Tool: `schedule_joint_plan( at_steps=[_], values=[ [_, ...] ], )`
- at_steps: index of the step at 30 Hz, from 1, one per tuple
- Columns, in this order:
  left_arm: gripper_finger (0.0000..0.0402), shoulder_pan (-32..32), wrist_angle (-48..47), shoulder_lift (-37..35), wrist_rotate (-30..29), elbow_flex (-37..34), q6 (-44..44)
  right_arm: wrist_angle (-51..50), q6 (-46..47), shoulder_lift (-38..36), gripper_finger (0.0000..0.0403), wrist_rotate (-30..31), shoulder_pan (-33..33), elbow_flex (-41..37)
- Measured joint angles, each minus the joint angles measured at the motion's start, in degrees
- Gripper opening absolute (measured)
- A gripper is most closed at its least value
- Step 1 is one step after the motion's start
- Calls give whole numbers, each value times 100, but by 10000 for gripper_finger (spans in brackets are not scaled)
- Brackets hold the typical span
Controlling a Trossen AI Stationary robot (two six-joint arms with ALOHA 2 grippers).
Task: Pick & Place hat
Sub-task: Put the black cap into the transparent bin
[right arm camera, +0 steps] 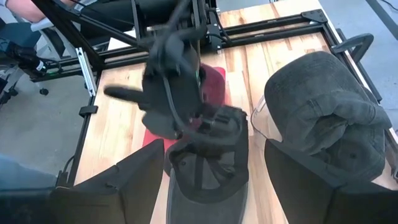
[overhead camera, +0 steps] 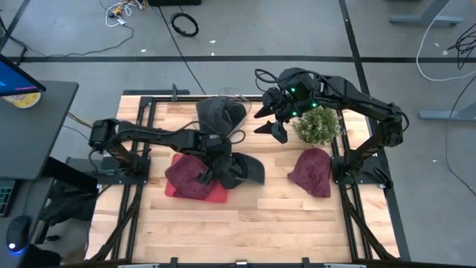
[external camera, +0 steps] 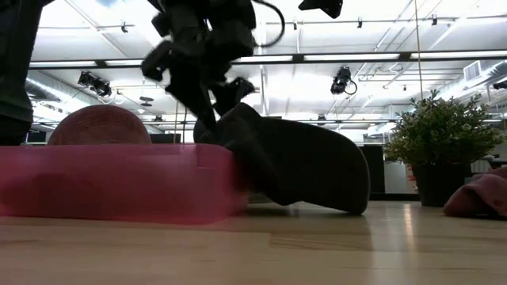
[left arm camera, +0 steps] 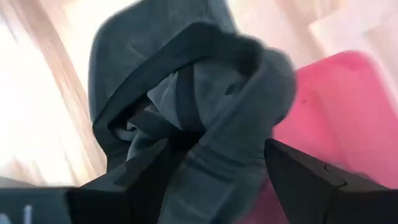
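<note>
A dark grey cap lies under my open left gripper at the table's middle, right beside a pink tray that holds a maroon hat. In the low view the cap slants down under the gripper next to the tray. My right gripper hovers open toward the far side, near a potted plant, touching nothing. Its wrist view looks down on the cap. My left gripper is part open over the cap's bunched crown fabric, not yet pinched between its two fingers. The fingers come from above, slanting down. The cap rests tilted below them, its lower end on the table beside the tray's right wall.
A second dark hat sits on a clear stand at the far middle, seen also in the right wrist view. Another maroon hat lies on the right near the plant. Bare wood runs along the near side.
</note>
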Motion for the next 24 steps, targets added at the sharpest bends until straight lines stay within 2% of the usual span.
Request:
schedule_joint_plan(
  at_steps=[3, 5, 7, 11, 12, 17, 24],
  values=[
    [246, -4, 19, 214, -368, -1, 26, -25, 14, 21, 278, 0, 0, 0],
    [218, -10, 0, 255, -628, -4, 28, -8, 20, 21, 278, 0, 0, -11],
    [172, -20, -125, 198, -757, -2, 29, 14, 22, 19, 278, 0, 0, -62],
    [37, -23, -560, -118, -977, 271, 58, -61, 20, 22, 278, 28, -1, -75],
    [20, -14, -714, -194, -1048, 410, 66, -58, 17, 19, 278, 59, -2, -75],
    [7, 54, -1211, -562, -1601, 1415, 197, -41, 11, 21, 278, 151, -39, -75],
    [6, 50, -2063, -698, -2218, 3480, 1395, -57, 36, 21, 278, 152, -55, -75]
  ],
)
